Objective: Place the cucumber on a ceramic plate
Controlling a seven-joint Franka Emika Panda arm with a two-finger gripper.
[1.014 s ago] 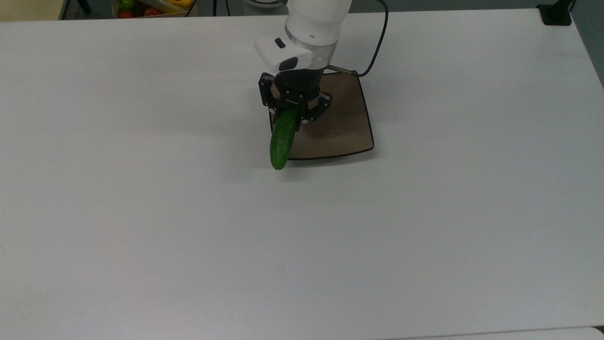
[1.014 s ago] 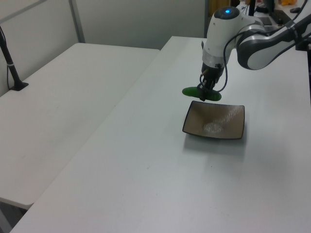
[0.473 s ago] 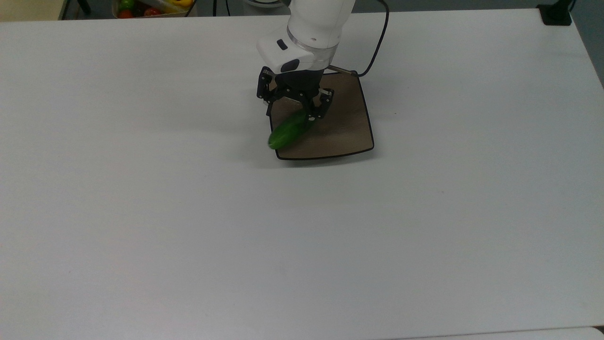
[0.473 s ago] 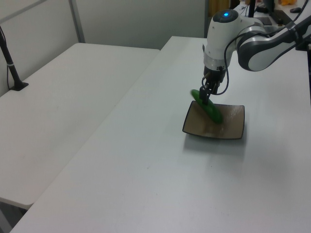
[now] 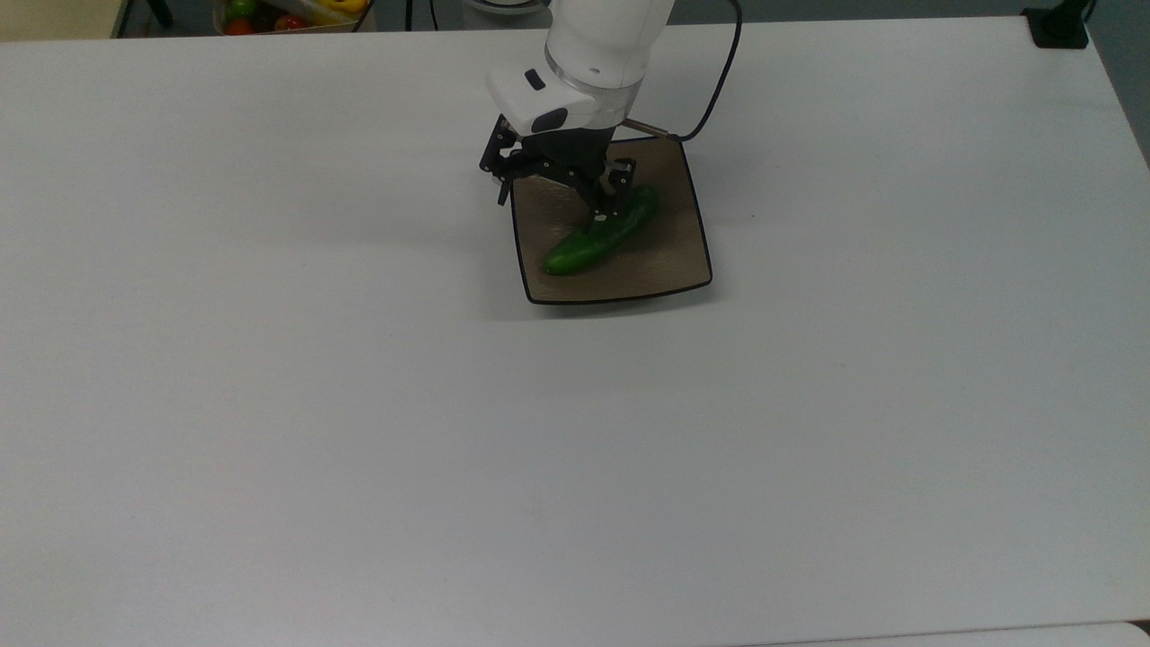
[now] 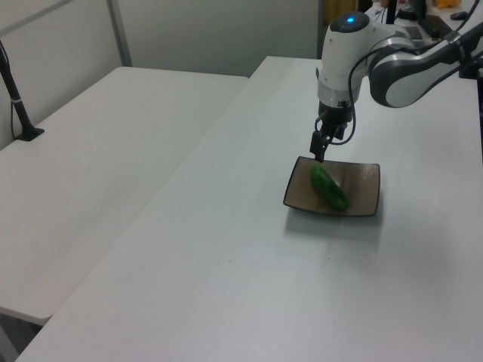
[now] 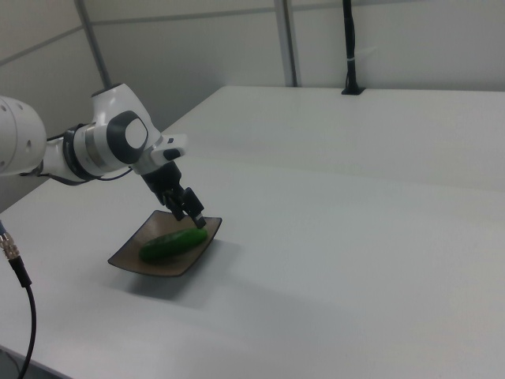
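Observation:
The dark green cucumber [image 5: 597, 235] lies flat on the square brown ceramic plate [image 5: 669, 261], running diagonally across it in the top view. My gripper [image 5: 559, 190] hangs just above the cucumber's far end, open and holding nothing. The left view has the cucumber [image 6: 330, 188] resting inside the plate [image 6: 367, 194] with the gripper [image 6: 320, 148] a short way above it. From the right view, the cucumber [image 7: 172, 244] is on the plate [image 7: 130, 258] and the gripper [image 7: 192, 213] is lifted clear of it.
A black cable [image 5: 719, 81] trails from the arm past the plate's far corner. A container of fruit [image 5: 287, 13] sits beyond the table's far edge. A black clamp [image 5: 1060, 27] holds the far right corner. A second table [image 6: 90, 151] adjoins on the left view's left.
The gripper let go of the cucumber. It swung from hanging over the plate's edge, dropped onto the plate and now lies flat there. The fingers spread apart.

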